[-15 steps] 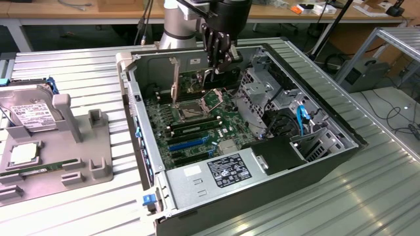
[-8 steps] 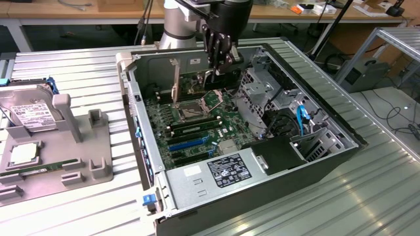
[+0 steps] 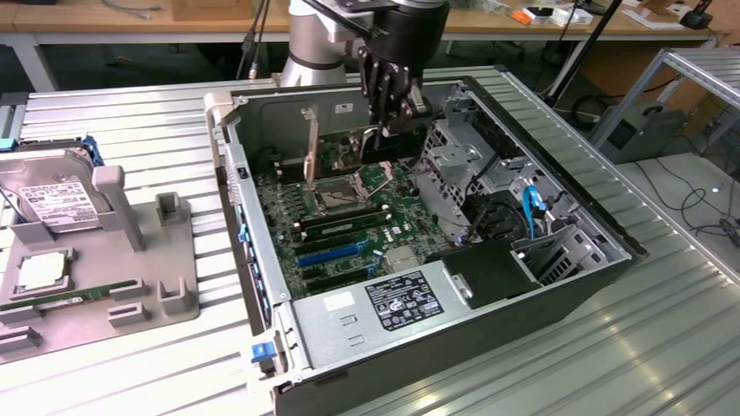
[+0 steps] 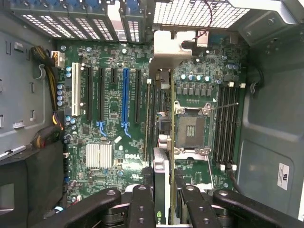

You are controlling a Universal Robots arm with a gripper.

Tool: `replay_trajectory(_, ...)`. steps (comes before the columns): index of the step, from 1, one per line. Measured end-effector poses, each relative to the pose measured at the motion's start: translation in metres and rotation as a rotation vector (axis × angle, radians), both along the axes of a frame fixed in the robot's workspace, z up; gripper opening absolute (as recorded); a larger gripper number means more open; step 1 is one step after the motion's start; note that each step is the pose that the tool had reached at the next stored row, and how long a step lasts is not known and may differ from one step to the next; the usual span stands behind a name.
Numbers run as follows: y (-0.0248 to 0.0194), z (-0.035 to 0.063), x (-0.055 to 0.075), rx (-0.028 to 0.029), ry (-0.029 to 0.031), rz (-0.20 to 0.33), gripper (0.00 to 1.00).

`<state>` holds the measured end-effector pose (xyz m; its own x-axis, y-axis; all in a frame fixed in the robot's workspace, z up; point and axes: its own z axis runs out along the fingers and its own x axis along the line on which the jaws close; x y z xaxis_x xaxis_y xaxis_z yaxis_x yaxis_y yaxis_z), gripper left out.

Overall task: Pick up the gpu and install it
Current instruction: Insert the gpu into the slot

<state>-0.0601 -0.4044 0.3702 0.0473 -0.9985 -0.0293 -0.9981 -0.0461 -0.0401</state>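
Pincer narrowed onto the gpu, one finger on each face, card edge-on. Both sit inside the open computer case, over its motherboard, between the CPU socket and the blue slot. I cannot tell if the card touches the board. The case lies on a ribbed metal table. Beside the case, a hard drive stands in a grey fixture. Beyond the case is a wooden bench.
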Motion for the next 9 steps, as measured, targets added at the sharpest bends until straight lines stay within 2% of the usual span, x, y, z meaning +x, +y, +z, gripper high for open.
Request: replay_trajectory(9, -0.0022, -0.0027, -0.0001, -0.0013, 0.0, 0.0, 0.27)
